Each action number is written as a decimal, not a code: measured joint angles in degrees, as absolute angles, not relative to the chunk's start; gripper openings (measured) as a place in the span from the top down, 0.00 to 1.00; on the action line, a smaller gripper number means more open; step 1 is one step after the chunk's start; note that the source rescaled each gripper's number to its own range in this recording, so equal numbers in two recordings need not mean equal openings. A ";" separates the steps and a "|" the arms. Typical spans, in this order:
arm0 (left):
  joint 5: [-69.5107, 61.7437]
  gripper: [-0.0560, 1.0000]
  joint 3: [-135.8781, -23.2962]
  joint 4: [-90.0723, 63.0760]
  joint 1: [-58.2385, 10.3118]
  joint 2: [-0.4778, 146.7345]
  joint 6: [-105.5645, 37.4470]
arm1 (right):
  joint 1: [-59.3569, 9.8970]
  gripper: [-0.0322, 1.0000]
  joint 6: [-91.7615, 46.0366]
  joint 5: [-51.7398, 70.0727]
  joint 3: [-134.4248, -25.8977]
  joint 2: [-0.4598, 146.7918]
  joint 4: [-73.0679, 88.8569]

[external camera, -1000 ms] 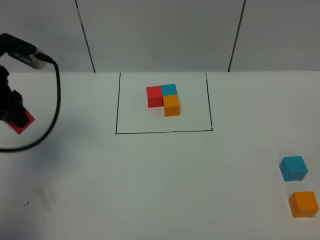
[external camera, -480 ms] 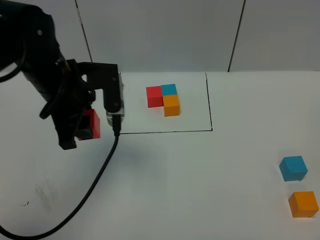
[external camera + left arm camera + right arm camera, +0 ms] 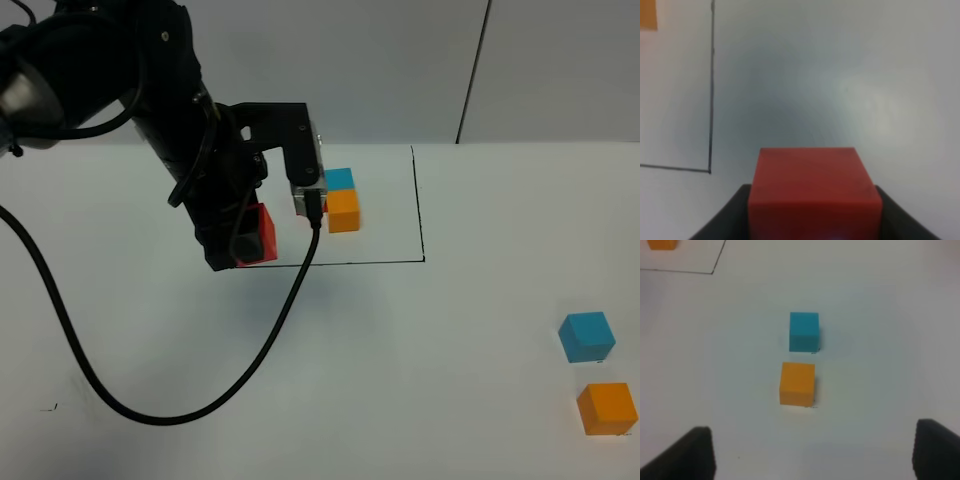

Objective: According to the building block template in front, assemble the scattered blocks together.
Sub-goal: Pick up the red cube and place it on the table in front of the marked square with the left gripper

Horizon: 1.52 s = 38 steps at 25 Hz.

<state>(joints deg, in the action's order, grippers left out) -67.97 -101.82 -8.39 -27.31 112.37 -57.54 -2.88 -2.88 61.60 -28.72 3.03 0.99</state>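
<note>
Left gripper (image 3: pixel 236 246) carried red block (image 3: pixel 260 235) rightward near template (image 3: pixel 343 210), clamped tight; right gripper (image 3: pixel 812 450) wide, empty; blue block (image 3: pixel 586 336), orange block (image 3: pixel 607 408) unplaced.

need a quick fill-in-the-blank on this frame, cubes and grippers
The held cube in the left gripper is ___.
The right gripper is ___, with nothing between its fingers.
Beside the loose blue cube sits a second loose cube, coloured ___.
Both of those lie ___ the black outline.
Missing words: red; open; orange; outside.

Bright even light, soft shadows, slight blur
</note>
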 joint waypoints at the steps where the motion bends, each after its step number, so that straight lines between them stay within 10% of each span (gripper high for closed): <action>1: -67.97 0.94 -102.72 -8.12 -28.13 112.97 -57.42 | -2.88 0.35 -2.88 61.60 -28.72 3.03 0.99; 38: -65.21 0.95 -103.64 -0.58 -36.71 125.40 -49.77 | -2.88 0.35 -2.88 61.60 -28.72 3.03 0.99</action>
